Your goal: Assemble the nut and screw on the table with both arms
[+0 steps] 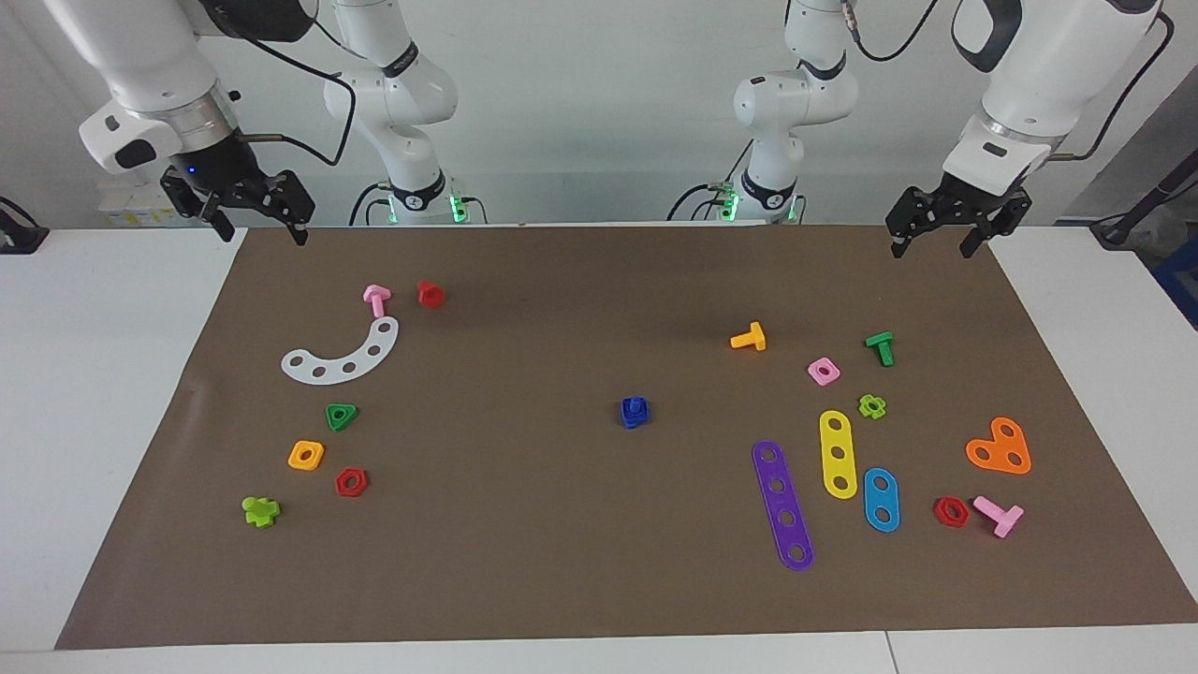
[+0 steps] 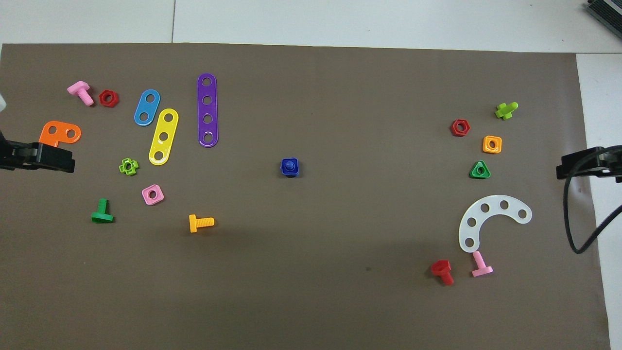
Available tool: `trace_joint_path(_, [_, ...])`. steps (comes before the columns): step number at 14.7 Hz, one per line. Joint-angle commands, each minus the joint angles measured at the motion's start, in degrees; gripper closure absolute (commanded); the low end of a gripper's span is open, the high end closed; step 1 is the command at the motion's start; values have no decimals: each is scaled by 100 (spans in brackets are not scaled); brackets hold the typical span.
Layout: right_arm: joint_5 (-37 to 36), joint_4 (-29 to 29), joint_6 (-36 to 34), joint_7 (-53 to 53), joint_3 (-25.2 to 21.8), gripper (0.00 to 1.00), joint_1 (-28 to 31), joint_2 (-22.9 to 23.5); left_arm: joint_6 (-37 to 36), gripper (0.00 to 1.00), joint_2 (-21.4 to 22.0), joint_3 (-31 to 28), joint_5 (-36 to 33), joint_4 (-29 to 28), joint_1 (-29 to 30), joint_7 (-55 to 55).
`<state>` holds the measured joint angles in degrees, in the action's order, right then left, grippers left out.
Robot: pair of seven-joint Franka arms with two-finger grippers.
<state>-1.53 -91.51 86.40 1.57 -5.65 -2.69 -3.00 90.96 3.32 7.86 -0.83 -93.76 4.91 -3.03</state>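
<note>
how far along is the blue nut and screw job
It looks done: the blue nut sits on the blue screw as one piece at the middle of the brown mat. Nothing is in hand; the left claw and right claw hang open over the mat's two ends. Nothing visible remains.

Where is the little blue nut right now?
The nut sits near the middle of the brown mat, with the screw poking up through it. Nothing else touches them, and both grippers hang away at the table's ends.
</note>
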Motion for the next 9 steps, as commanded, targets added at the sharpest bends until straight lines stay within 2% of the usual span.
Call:
trace_joint_path(1, [66, -139, 61, 45, 29, 0, 40, -122, 106, 0, 133, -21, -31, -134, -78, -5])
trace_joint_path(9, [66, -139, 61, 45, 29, 0, 40, -122, 71, 0, 124, -3, -31, -64, -87, -5])
